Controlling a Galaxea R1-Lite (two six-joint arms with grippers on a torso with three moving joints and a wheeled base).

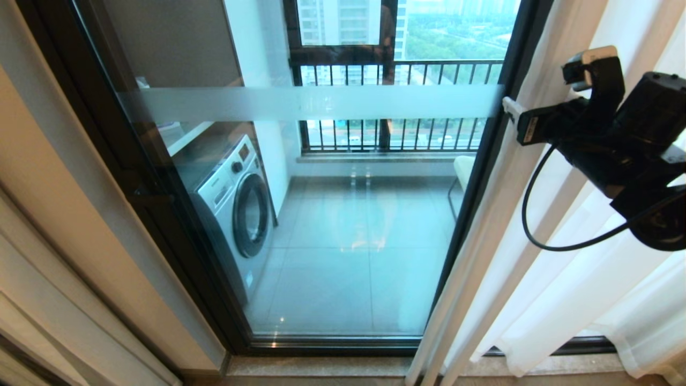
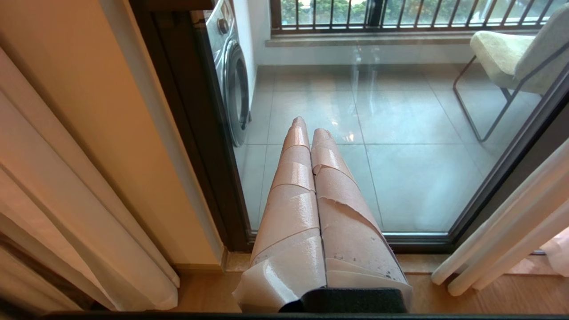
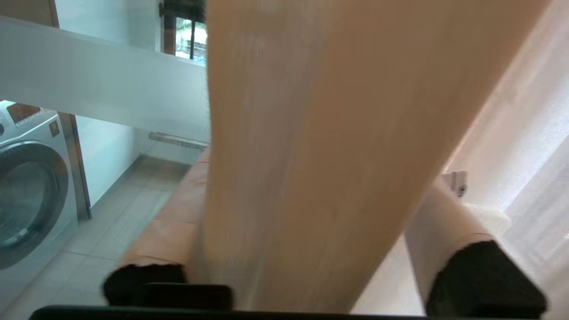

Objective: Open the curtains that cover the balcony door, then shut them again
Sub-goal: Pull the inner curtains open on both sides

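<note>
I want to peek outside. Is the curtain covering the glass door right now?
No, the curtain is bunched at the right side, leaving the glass door bare.

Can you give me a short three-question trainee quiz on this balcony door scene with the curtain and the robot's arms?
1. True or false: the sheer white floor-length curtain hangs bunched at the right side of the dark-framed glass balcony door.
2. Which pincer straddles a curtain fold: A) left pincer B) right pincer?
3. Fill in: behind the glass at the left stands a white front-loading ____.

Key: 1 true. 2 B; its fingers stand either side of the fold, not yet closed on it. 3 washing machine.
</note>
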